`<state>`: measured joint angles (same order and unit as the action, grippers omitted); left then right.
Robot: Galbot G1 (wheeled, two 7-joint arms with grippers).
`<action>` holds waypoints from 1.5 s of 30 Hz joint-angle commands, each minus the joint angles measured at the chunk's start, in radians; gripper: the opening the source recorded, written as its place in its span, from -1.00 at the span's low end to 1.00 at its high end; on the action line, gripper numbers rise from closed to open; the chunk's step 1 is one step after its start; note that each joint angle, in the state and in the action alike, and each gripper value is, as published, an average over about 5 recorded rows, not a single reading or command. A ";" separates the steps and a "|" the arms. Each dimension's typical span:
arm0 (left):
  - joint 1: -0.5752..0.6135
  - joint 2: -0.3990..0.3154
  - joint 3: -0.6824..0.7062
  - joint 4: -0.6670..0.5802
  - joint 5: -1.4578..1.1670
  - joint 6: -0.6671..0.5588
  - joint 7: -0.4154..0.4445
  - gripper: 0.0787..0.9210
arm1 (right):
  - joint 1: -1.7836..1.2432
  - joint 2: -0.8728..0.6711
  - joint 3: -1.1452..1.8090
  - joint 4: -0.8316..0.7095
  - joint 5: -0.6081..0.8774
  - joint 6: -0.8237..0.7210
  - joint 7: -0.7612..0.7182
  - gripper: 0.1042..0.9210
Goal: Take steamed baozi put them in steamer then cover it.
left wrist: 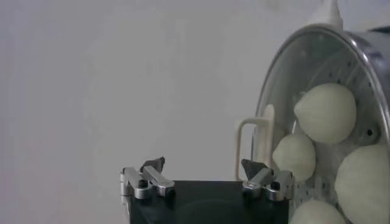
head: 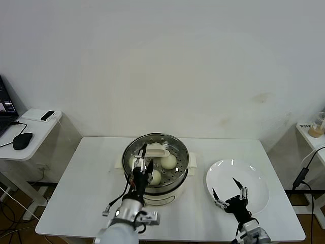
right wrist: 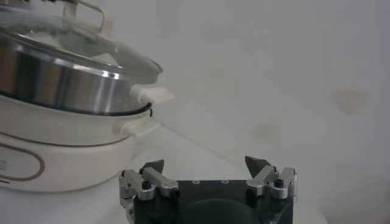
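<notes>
Head cam: high, looks forward and down, whole bench [head: 91, 178] in frame, both arms at the near edge. Left wrist cam: sits right behind the left gripper [left wrist: 204, 165], looks out past its fingers [left wrist: 153, 165], very close, level toward the cover [left wrist: 286, 91] and the steamed baozi [left wrist: 326, 112] under it. Right wrist cam: behind the right gripper [right wrist: 207, 165], low, near bench level, side-on to the steamer [right wrist: 61, 79] beyond the fingertips. All three views share the steamer.

No readable text, label, brand, number or sign is shown; faint marks on a small object at the far right edge cannot be deciphered.
</notes>
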<state>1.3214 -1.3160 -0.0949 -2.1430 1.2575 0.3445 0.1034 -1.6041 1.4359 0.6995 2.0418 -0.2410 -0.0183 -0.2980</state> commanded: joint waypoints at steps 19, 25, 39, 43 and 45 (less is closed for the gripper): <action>0.462 -0.051 -0.556 -0.012 -1.426 -0.409 -0.282 0.77 | -0.053 -0.052 -0.008 -0.014 0.199 0.043 0.057 0.76; 0.471 -0.049 -0.563 0.022 -1.436 -0.412 -0.266 0.77 | -0.047 -0.039 -0.014 -0.026 0.205 0.047 0.069 0.76; 0.464 -0.043 -0.543 0.020 -1.424 -0.371 -0.258 0.77 | -0.032 -0.021 -0.036 -0.042 0.195 0.046 0.067 0.76; 0.462 -0.047 -0.533 0.026 -1.411 -0.370 -0.252 0.77 | -0.034 -0.022 -0.033 -0.038 0.195 0.046 0.066 0.76; 0.466 -0.049 -0.532 0.028 -1.405 -0.371 -0.248 0.77 | -0.034 -0.023 -0.032 -0.036 0.195 0.047 0.065 0.76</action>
<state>1.7730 -1.3616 -0.6186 -2.1275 -0.1330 -0.0255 -0.1502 -1.6376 1.4133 0.6681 2.0037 -0.0547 0.0269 -0.2346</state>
